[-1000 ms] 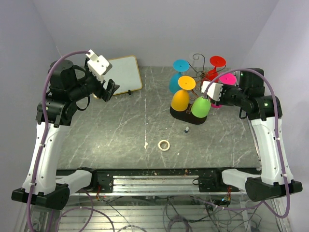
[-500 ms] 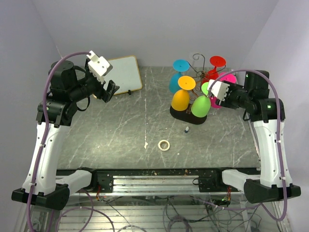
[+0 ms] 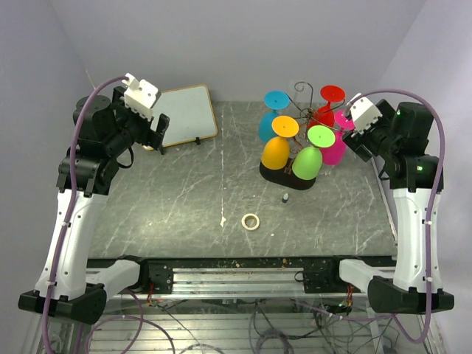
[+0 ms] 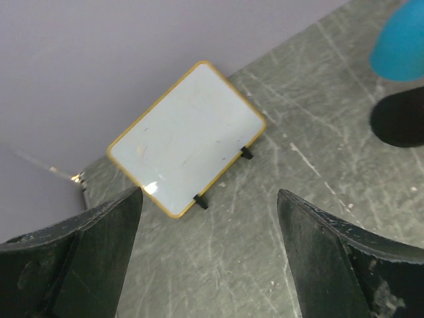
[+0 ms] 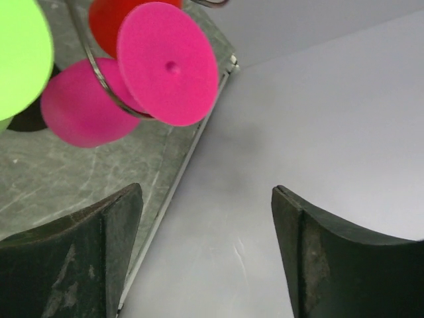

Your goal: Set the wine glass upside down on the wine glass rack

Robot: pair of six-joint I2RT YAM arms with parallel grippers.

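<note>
Grey veined stone tabletop (image 3: 184, 192), pale lilac walls (image 3: 221, 44); right pincer (image 5: 205, 252) gapes wide, empty; green plastic goblet (image 3: 307, 161) hangs inverted on the thin dark wire rack (image 3: 279, 175) just to its left; left pincer (image 4: 209, 258) equally wide, empty.

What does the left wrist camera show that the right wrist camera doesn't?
Left wrist only: an orange-rimmed white board and the edge of a blue wine glass. Right wrist only: the pink wine glass upside down in a hook of the wine glass rack, plus a red glass and a green glass. Both: the grey table; left gripper and right gripper each open, empty.
</note>
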